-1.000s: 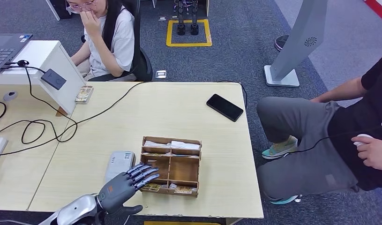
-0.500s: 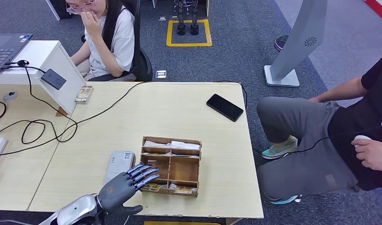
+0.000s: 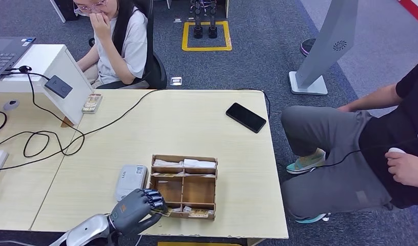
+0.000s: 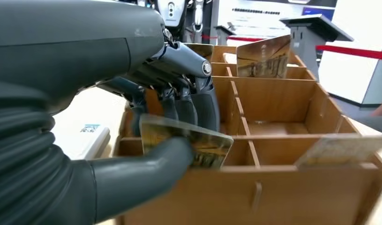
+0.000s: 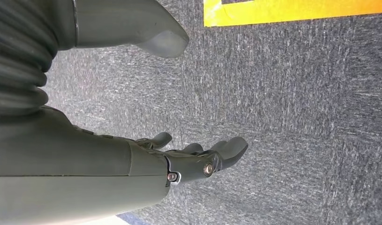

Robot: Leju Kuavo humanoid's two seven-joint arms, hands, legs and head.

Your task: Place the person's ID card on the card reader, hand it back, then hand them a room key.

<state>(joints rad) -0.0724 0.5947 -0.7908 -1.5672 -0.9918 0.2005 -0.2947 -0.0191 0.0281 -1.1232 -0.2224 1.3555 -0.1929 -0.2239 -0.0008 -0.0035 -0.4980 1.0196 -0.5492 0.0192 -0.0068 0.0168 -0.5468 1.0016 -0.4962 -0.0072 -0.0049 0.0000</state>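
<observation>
My left hand (image 3: pixel 136 208) sits at the near left corner of the wooden card box (image 3: pixel 209 188), fingers curled. The left wrist view shows the thumb and fingers (image 4: pixel 198 101) pinching a room key card (image 4: pixel 212 146) with a brownish picture, at the box's near compartment. More cards stand in other compartments of the box (image 4: pixel 273 96). The grey card reader (image 3: pixel 130 180) lies on the table just left of the box. My right hand (image 5: pixel 189 161) hangs over dark carpet, fingers apart, holding nothing. A person in black sits at the right (image 3: pixel 396 138).
A black phone (image 3: pixel 246 117) lies at the table's far right. Cables (image 3: pixel 47 141) trail over the left side, by a white stand (image 3: pixel 58 77) and a laptop (image 3: pixel 6 54). Another person (image 3: pixel 119 41) sits beyond the far edge. The table's near edge runs just under the box.
My left hand's fingers, spread over the box's corner before, have curled in and now pinch a card. The box has shifted slightly to the left and nearer.
</observation>
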